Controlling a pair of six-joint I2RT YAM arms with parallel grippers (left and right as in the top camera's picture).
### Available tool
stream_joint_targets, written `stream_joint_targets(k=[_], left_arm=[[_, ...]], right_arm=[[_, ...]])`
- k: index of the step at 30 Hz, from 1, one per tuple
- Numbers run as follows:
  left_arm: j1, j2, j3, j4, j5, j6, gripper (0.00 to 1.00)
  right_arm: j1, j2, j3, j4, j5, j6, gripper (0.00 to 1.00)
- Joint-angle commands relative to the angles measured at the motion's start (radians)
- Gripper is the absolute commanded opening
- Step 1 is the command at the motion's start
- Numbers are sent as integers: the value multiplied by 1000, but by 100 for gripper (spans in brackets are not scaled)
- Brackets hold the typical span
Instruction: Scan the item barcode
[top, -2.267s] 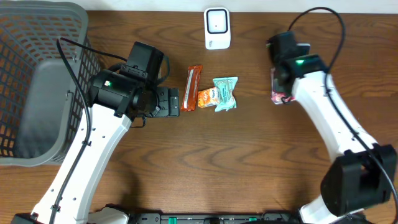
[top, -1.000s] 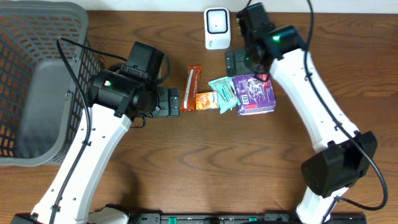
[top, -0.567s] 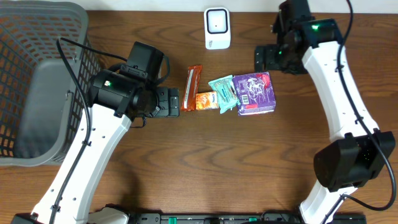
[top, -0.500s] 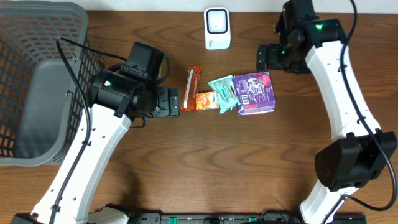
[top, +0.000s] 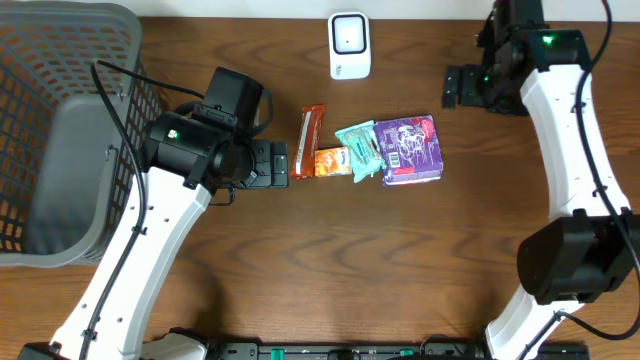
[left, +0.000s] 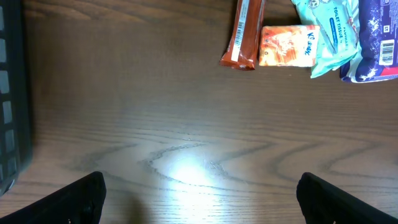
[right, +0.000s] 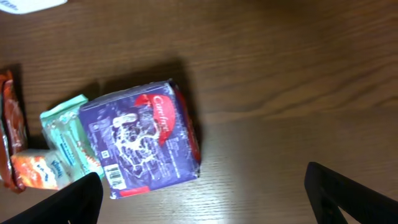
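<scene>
— The right gripper (right: 205, 196)?
— Spread wide and empty over bare worktop (right: 280, 62), just beside the purple packet (right: 140, 140). The left gripper (left: 199, 199) is the same, with nothing in it.
— And the packet?
— Flat, mid-worktop toward the far edge, touching the teal tissue pack (top: 360, 150). Only the overhead view shows the scanner (top: 349, 45) whole, at the far edge.

wooden table (top: 330, 250) | grey basket (top: 60, 120) (at one end) | white scanner (top: 349, 45) | brown bar (top: 311, 140), orange packet (top: 331, 161), tissue pack (top: 360, 150), purple package (top: 410, 150)

A grey mesh basket (top: 40, 60) is sitting at the upper left of the overhead frame, resting on the brown wooden table (top: 350, 270), with nothing lying inside it.
</scene>
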Motion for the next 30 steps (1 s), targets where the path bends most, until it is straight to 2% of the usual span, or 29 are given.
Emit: stream_joint_targets(k=[1, 11, 16, 21, 24, 25, 26, 28, 30], left_arm=[[0, 2, 6, -3, -16, -1, 98], [0, 2, 6, -3, -16, -1, 98], [0, 2, 6, -3, -16, -1, 98], [0, 2, 6, -3, -16, -1, 98], [0, 2, 6, -3, -16, -1, 98], [0, 2, 6, -3, -16, -1, 98], [0, 2, 6, -3, -16, -1, 98], [0, 2, 6, -3, -16, -1, 98], [0, 2, 6, -3, -16, -1, 98]], right_arm=[[3, 37, -14, 3, -21, -11, 99], [10, 166, -43, 19, -116, -19, 99], [-11, 255, -43, 45, -353, -166, 88], [-26, 359, -43, 53, -398, -176, 67], [-30, 411, -43, 52, -398, -185, 38], [-30, 419, -43, 51, -398, -187, 33], [-30, 423, -43, 50, -396, -188, 24], [-30, 420, -38, 46, -397, -190, 1], [-30, 399, -21, 31, -392, -189, 1]])
